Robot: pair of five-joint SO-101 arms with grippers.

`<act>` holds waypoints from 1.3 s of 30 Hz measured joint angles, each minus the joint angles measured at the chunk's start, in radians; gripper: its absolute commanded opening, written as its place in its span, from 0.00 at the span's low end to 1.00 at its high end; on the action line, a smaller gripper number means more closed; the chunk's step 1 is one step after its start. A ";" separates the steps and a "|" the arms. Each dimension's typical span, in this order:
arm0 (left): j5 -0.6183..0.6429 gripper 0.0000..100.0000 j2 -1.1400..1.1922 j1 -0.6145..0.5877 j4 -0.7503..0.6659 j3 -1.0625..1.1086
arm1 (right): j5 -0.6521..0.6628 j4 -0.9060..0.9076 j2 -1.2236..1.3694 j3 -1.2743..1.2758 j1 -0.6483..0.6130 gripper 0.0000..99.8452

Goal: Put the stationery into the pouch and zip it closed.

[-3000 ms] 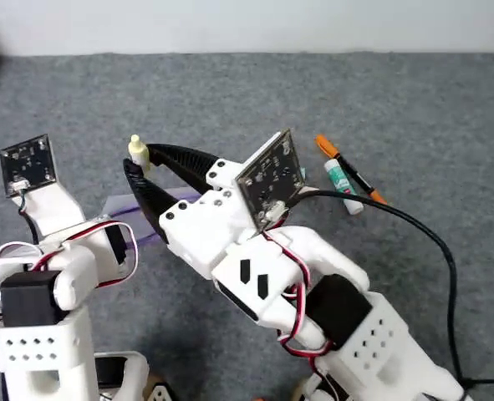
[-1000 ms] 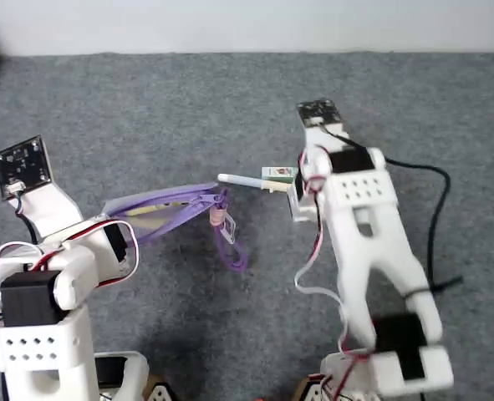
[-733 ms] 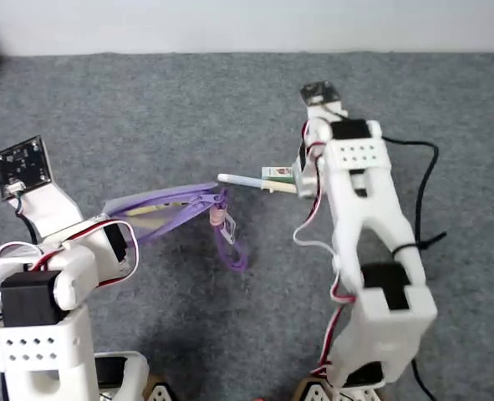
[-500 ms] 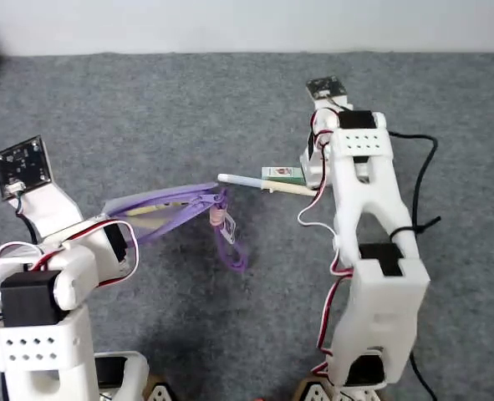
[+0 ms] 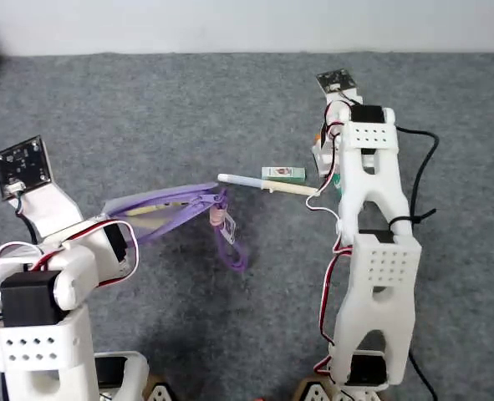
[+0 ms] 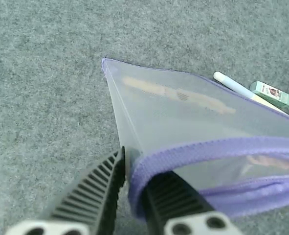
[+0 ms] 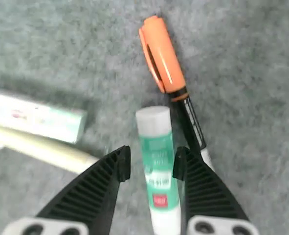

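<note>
- Two arms are at the grey table [image 5: 230, 100]. The left gripper [image 6: 134, 169] is clamped tight on the purple-edged rim of the pouch [image 6: 183, 122].
- Right gripper [image 7: 151, 154] hangs over the glue stick [image 7: 156, 137], jaws apart, one on either side.
- Orange marker [image 7: 161, 61] lies just beside the glue stick.
- Cream pen [image 5: 263, 185] and green box [image 5: 282, 174] lie side by side between pouch and right arm.

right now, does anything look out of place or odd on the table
Nothing is spilled or damaged. The pouch is tilted up, pinched at one edge by the left gripper. A pen and a small green box lie loose beside it; the glue stick and orange marker lie under the open right gripper.
</note>
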 measured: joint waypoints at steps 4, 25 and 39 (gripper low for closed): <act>0.000 0.01 0.000 0.000 0.000 0.000 | 0.000 0.000 0.091 -0.084 0.003 0.13; 0.000 0.01 0.000 0.000 0.000 0.000 | -0.058 0.387 0.054 -0.304 -0.060 0.01; 0.000 0.01 0.000 0.000 0.000 0.000 | -0.204 0.390 -0.621 0.253 -0.227 0.01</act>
